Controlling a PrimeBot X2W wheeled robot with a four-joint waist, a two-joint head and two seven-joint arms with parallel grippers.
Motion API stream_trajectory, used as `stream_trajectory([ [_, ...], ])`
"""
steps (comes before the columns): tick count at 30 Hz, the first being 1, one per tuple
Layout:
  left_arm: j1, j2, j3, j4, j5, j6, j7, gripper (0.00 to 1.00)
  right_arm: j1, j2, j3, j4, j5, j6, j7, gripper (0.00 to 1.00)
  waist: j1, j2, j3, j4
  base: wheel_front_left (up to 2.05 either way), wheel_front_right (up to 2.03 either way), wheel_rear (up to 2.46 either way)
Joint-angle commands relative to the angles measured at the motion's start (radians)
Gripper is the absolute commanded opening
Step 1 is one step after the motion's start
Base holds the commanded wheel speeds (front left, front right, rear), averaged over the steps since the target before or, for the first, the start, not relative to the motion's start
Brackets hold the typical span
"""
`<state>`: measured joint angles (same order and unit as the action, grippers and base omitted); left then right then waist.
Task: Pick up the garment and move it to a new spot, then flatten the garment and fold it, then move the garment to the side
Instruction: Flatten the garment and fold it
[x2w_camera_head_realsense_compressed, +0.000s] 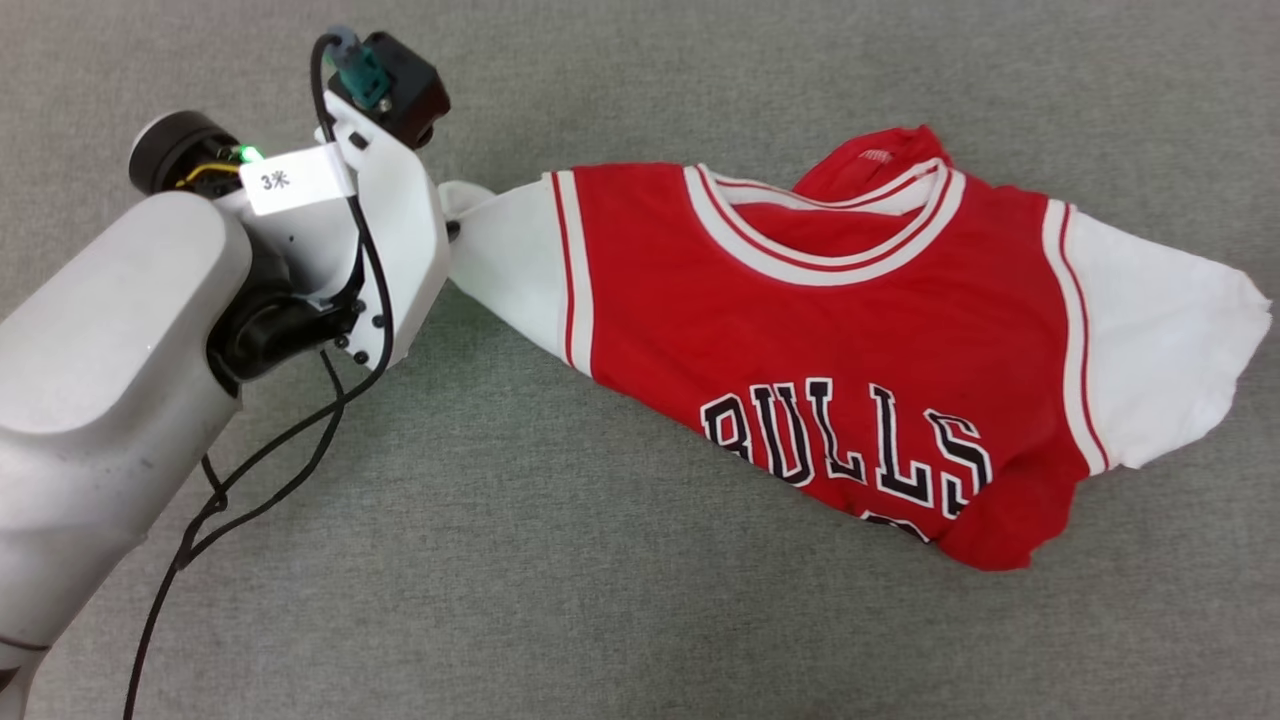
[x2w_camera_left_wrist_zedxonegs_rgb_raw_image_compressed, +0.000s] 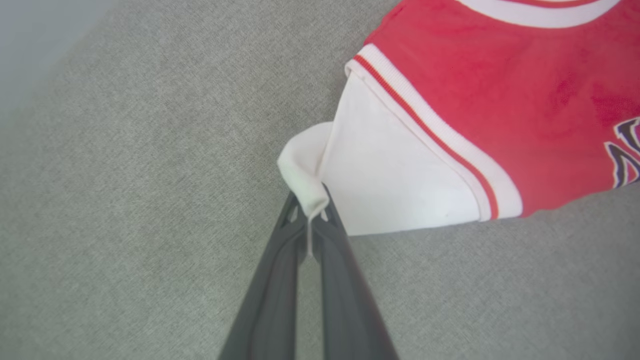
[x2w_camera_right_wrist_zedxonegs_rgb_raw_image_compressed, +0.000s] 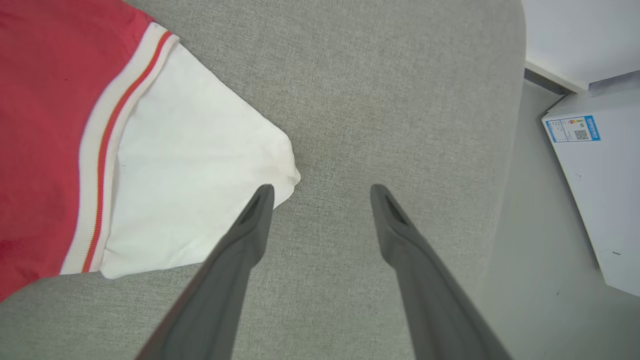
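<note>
The shirt (x2w_camera_head_realsense_compressed: 830, 350) lies front up, rumpled, on grey fabric (x2w_camera_head_realsense_compressed: 600, 600): red, white sleeves, striped trim, dark white-edged letters. My left pincer (x2w_camera_left_wrist_zedxonegs_rgb_raw_image_compressed: 310, 212) pinches one sleeve's tip.

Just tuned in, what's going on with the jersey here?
The left gripper is shut on the corner of one white sleeve of the garment, which lies rumpled, lettering up, on the grey surface. The right gripper is open at the tip of the other sleeve, holding nothing.
</note>
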<state>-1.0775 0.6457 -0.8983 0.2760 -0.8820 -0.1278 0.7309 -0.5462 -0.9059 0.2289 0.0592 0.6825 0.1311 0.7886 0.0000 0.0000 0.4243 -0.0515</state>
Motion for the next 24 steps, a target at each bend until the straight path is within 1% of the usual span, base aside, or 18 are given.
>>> stream_trajectory([
  [1,-0.019,-0.008,0.002,-0.007,0.01,0.004,-0.014,0.0,-0.034,0.004,0.011,0.035,0.039,-0.001,0.05,1.0,0.0,0.0,0.022,0.015,0.0,0.0,0.0],
  [4,-0.033,-0.018,0.002,-0.016,0.018,0.004,-0.022,0.0,-0.074,0.022,0.017,0.093,0.065,-0.001,0.095,1.0,0.0,0.0,0.047,0.03,0.0,0.0,0.0],
  [7,-0.048,-0.025,0.002,-0.024,0.025,0.003,-0.031,0.0,-0.099,0.048,0.026,0.153,0.063,-0.001,0.104,1.0,0.0,0.0,0.072,0.044,0.0,0.0,0.0],
  [8,-0.062,-0.035,-0.001,-0.03,0.033,0.003,-0.038,0.0,-0.104,0.08,0.036,0.209,0.07,-0.001,0.101,1.0,0.0,0.0,0.094,0.058,0.0,0.0,0.0],
  [9,-0.066,-0.037,-0.002,-0.033,0.034,0.003,-0.039,0.0,-0.098,0.088,0.046,0.226,0.075,-0.001,0.102,1.0,0.0,0.0,0.101,0.062,0.0,0.0,0.0],
  [13,-0.076,-0.039,-0.008,-0.035,0.041,0.002,-0.048,0.0,-0.054,0.139,0.112,0.261,0.101,0.001,0.103,1.0,0.0,0.0,0.113,0.067,0.0,0.0,0.0],
  [16,-0.076,-0.037,-0.013,-0.032,0.04,0.001,-0.055,0.0,-0.038,0.159,0.148,0.273,0.118,0.005,0.095,1.0,0.0,0.0,0.111,0.064,0.0,0.0,0.0],
  [17,-0.074,-0.036,-0.014,-0.029,0.039,0.001,-0.059,0.0,-0.041,0.156,0.16,0.269,0.112,0.005,0.083,0.26,0.0,0.0,0.107,0.062,0.0,0.0,0.0],
  [18,-0.071,-0.037,-0.014,-0.026,0.038,0.001,-0.065,0.0,-0.049,0.154,0.161,0.267,0.111,0.005,0.066,0.0,0.0,0.0,0.101,0.06,0.0,0.0,0.0],
  [21,-0.063,-0.04,-0.012,-0.016,0.035,0.0,-0.095,0.0,-0.085,0.135,0.139,0.269,0.112,0.001,0.002,0.0,0.0,0.0,0.072,0.053,0.0,0.0,0.0],
  [24,-0.061,-0.048,-0.004,-0.011,0.043,0.0,-0.158,0.0,-0.113,0.122,0.097,0.255,0.125,0.001,-0.07,0.0,0.0,0.0,0.027,0.051,0.0,0.0,0.0],
])
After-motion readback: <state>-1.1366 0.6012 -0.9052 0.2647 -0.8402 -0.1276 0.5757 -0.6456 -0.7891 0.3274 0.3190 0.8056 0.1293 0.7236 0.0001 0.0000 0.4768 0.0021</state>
